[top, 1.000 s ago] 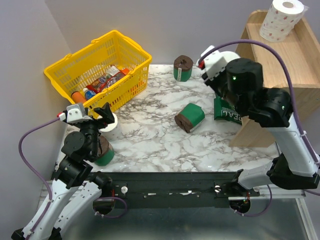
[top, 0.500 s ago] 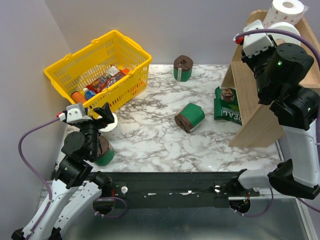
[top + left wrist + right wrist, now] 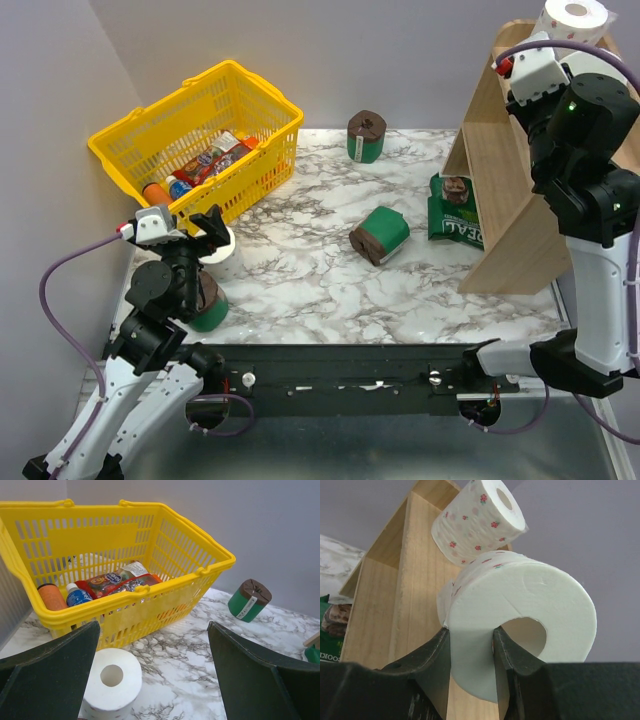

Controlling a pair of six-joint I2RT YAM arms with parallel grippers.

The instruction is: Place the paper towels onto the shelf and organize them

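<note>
My right gripper is shut on a white paper towel roll, one finger in its core and one outside. It holds the roll up by the top of the wooden shelf, just below another dotted white roll that lies on the top tier. My left gripper hangs open over the table near a third white roll that stands on end by the basket. Green rolls lie at the back, mid-table and under the left arm.
A yellow basket with bottles and packets sits at the back left, close to the left gripper. A green cookie bag leans at the foot of the shelf. Grey walls close off the left and the back.
The right arm has carried its white roll up and to the right, from in front of the shelf to beside the shelf's top. The left arm has stayed put.
</note>
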